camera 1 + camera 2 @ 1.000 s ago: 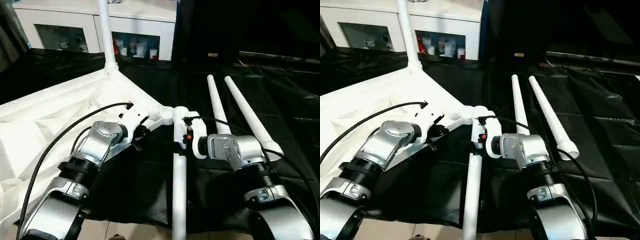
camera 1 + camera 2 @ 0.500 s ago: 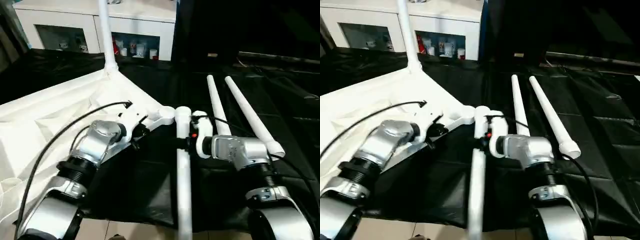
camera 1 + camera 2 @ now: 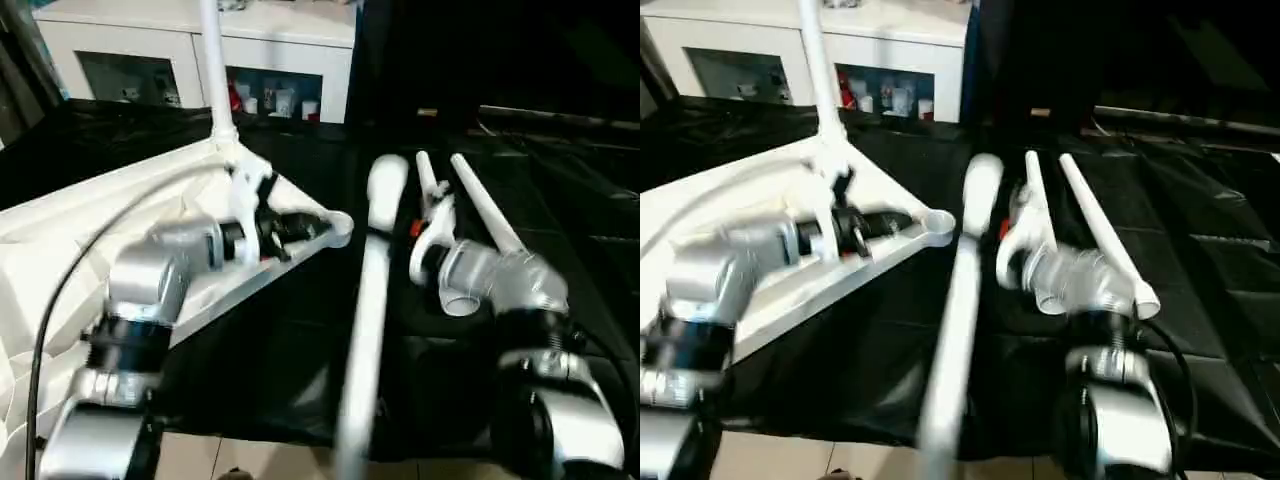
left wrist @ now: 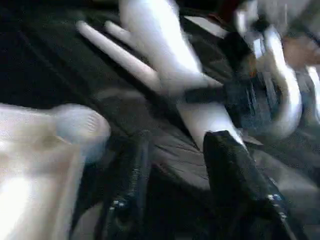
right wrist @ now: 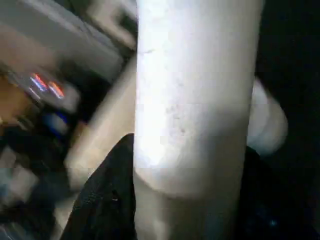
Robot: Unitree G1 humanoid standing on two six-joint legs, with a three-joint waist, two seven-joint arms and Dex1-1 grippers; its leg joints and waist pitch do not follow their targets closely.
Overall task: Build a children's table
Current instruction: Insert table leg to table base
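While the upturned tabletop (image 3: pixel 120 215) lies ribbed side up on the black sheet (image 3: pixel 270 360), taking up the whole left half of the work, its near corner socket (image 3: pixel 338 228) sits just ahead of the left gripper (image 4: pixel 175 165), a little to the right of the jaws. Those jaws stand partly apart with nothing between them; one black finger (image 4: pixel 235 170) is near the loose leg, and I cannot tell whether it touches.

One leg (image 3: pixel 214 70) already stands upright at the tabletop's far corner, beyond the left gripper, in front of the white cabinet (image 3: pixel 290 60).

The loose leg (image 3: pixel 368 300) runs lengthwise between the two arms, its far end lifted and just beside the corner socket but apart from it. The right gripper (image 3: pixel 385 232) has its jaws closed around this leg near that far end, and in the right wrist view the tube (image 5: pixel 195 100) sits right between the dark fingers.

Two more legs (image 3: pixel 480 215) lie side by side on the sheet behind the right gripper. Open black sheet stretches away to the right of them, and the sheet's near edge meets pale floor (image 3: pixel 250 455) below the arms.
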